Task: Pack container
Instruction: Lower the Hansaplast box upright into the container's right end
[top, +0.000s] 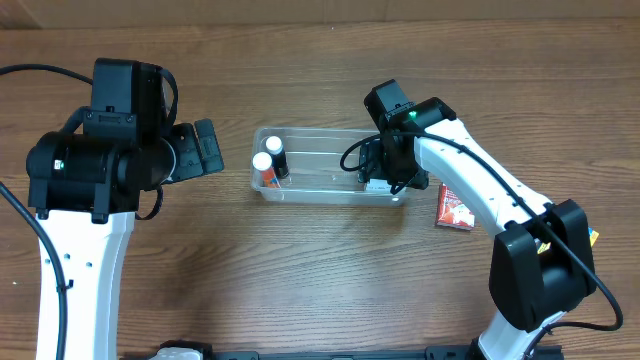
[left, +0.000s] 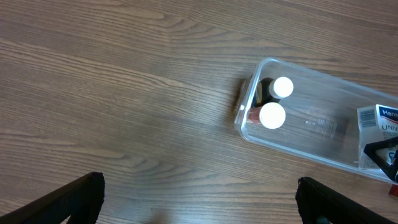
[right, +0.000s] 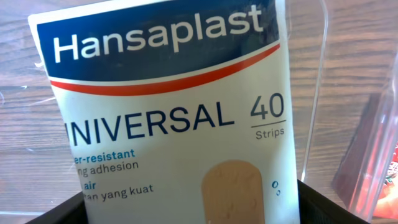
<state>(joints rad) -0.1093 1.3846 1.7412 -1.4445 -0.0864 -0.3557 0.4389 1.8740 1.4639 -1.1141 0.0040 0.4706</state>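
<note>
The clear plastic container (top: 320, 133) lies in the middle of the wooden table. Two small white-capped bottles (top: 268, 160) stand at its left end and also show in the left wrist view (left: 272, 115). My right gripper (top: 390, 180) is at the container's right end, inside the rim, shut on a white and blue Hansaplast plaster box (right: 168, 112). The box also shows in the left wrist view (left: 378, 121). The container wall (right: 314, 93) is just beyond the box. My left gripper (top: 215, 148) is open and empty, left of the container (left: 267, 62), above bare table.
A red packet (top: 455, 207) lies on the table just right of the container; it shows through the wall in the right wrist view (right: 385, 180). Both arm bases stand near the front edge.
</note>
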